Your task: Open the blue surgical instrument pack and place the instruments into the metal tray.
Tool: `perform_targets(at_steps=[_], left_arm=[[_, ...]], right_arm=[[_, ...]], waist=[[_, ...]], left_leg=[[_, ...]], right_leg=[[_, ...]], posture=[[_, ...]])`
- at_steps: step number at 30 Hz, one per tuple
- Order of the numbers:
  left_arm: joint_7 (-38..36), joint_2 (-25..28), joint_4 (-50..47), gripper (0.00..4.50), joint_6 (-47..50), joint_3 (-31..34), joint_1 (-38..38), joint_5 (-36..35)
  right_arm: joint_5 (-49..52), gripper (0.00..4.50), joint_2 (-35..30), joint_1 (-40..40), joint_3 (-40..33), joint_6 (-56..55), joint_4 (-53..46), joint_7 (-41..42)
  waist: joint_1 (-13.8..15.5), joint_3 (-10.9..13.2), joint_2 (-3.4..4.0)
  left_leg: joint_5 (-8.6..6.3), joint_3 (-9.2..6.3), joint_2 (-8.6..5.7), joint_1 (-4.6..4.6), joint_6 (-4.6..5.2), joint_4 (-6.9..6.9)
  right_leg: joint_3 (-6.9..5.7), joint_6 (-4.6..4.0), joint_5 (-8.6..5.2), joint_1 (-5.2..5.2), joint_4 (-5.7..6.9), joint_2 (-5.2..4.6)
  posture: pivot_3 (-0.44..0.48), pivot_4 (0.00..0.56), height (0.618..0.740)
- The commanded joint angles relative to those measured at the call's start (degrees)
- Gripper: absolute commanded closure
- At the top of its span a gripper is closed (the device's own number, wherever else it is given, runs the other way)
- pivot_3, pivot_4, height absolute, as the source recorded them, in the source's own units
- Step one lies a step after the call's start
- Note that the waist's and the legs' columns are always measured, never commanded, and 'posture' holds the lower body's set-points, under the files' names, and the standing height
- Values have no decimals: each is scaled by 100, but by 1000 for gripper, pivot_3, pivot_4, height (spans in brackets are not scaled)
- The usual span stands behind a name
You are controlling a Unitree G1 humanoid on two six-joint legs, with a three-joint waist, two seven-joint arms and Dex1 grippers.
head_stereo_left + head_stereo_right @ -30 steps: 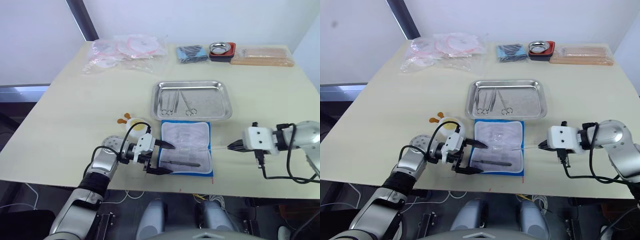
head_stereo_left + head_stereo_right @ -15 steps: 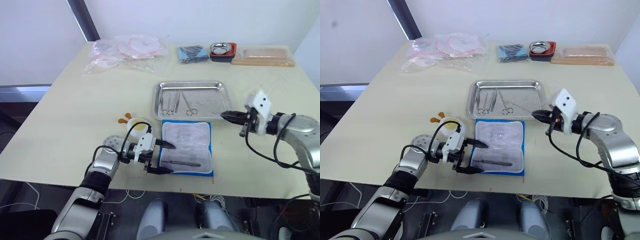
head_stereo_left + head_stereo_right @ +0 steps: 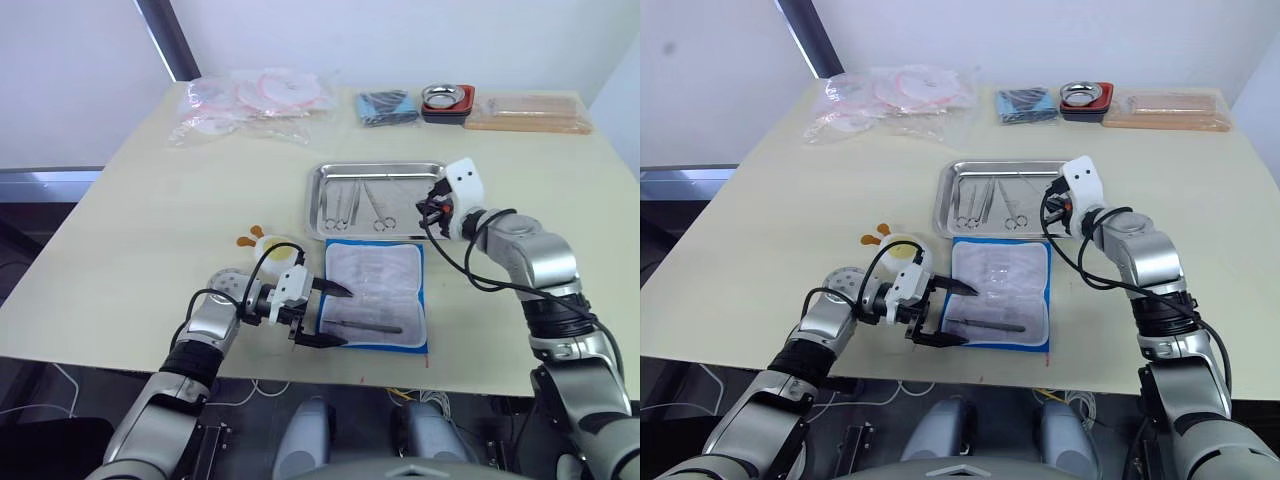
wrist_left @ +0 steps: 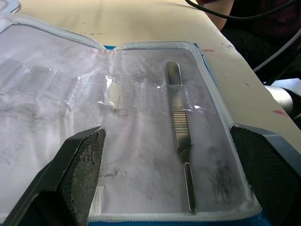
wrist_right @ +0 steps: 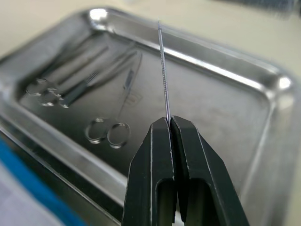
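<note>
- A thin needle-like probe (image 5: 163, 70) is pinched between the closed fingers of the right gripper (image 5: 170, 123), held over the metal tray (image 3: 455, 222); released from this height, it could bounce onto the table (image 3: 150, 220).
- The left gripper (image 4: 164, 141) is spread wide beside the opened blue surgical instrument pack (image 3: 374, 297), where one handle-like instrument (image 4: 179, 134) remains pocketed.
- Scissors and forceps (image 3: 352, 204) already lie in the tray's left part; nothing blocks the drop.

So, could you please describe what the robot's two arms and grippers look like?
Both arms are silver-grey metal with rounded, segmented joints. Each wrist carries a boxy white housing, with looping black cables running back along the forearm. The left gripper and right gripper each have two black fingers that taper toward the tip; the left fingers' inner pads look rough and grainy. I see two small black dots on the right wrist's white housing.
</note>
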Motion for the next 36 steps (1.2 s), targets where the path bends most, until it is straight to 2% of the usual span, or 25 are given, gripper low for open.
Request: perform_targets(at_steps=[1, 8, 16, 19, 22, 24, 25, 27, 29, 33, 36], left_arm=[[212, 49, 362, 0, 256, -150, 124, 388], [215, 81, 292, 0, 293, -138, 179, 376], [228, 104, 208, 0, 338, -107, 220, 369], [240, 122, 139, 0, 369, -98, 271, 361], [253, 132, 84, 0, 398, -94, 312, 359], [263, 135, 56, 0, 417, -97, 330, 355], [266, 137, 39, 0, 428, -98, 337, 353], [271, 136, 18, 0, 444, -97, 341, 348], [276, 133, 6, 0, 456, -99, 340, 348], [269, 126, 17, 0, 458, -105, 319, 357], [246, 121, 77, 0, 434, -117, 281, 369]], right_arm=[[-200, 4459, 432, -528, -97, 15, 667, -553], [-275, 4459, 1127, -926, -295, -72, 1659, -1085], [-431, 4459, 1343, -1110, -327, -400, 2283, -1176], [-437, 3765, 1286, -1084, -297, -427, 2229, -1055], [-417, 2454, 1212, -1021, -303, -410, 1999, -932], [-364, 2201, 1158, -987, -395, -336, 1792, -928], [-309, 1676, 1145, -969, -472, -277, 1698, -930], [-192, 1114, 1044, -863, -579, -413, 1372, -774], [-111, 158, 953, -734, -634, -594, 1081, -599], [207, 68, 616, -154, -706, -909, 121, 70], [542, 68, 89, 661, -650, -1192, -859, 967]], waist=[[2, 1, 1], [-45, 0, 3], [-56, 0, 3], [-60, 1, 4], [-64, 1, 4], [-66, 1, 4], [-66, 2, 5], [-70, 2, 5], [-67, 2, 5], [-62, 2, 4], [-56, 3, 4]], left_leg=[[0, 1, 0, 0, 0, 0], [0, -2, 1, 1, 0, -1], [0, -3, 2, 1, 0, -2], [0, -3, 2, 1, 0, -3], [0, -2, 2, -1, 0, -4], [0, -1, 2, -3, 0, -5], [0, -1, 2, -5, 0, -5], [0, 0, 2, -7, 0, -5], [0, -2, 3, -12, 0, -6], [0, -1, 3, -12, 0, -7], [0, -1, 2, -13, 0, -7]], right_leg=[[1, 0, 0, 0, 0, 0], [-1, -1, 0, -2, 5, 1], [-2, -1, 0, -3, 5, 1], [-2, -1, 0, -3, 5, 1], [-1, -1, 0, -8, 6, 1], [0, -1, 0, -10, 5, 1], [1, -1, 0, -12, 5, 1], [2, -1, 0, -15, 6, 1], [0, -1, 0, -18, 5, 1], [0, 0, 0, -18, 4, 1], [0, 3, -2, -18, 4, 1]], posture=[[0, 150, 740], [0, 150, 740], [0, 150, 740], [0, 150, 740], [0, 150, 740], [0, 150, 740], [0, 150, 740], [0, 150, 740], [0, 150, 740], [0, 150, 740], [0, 150, 740]])
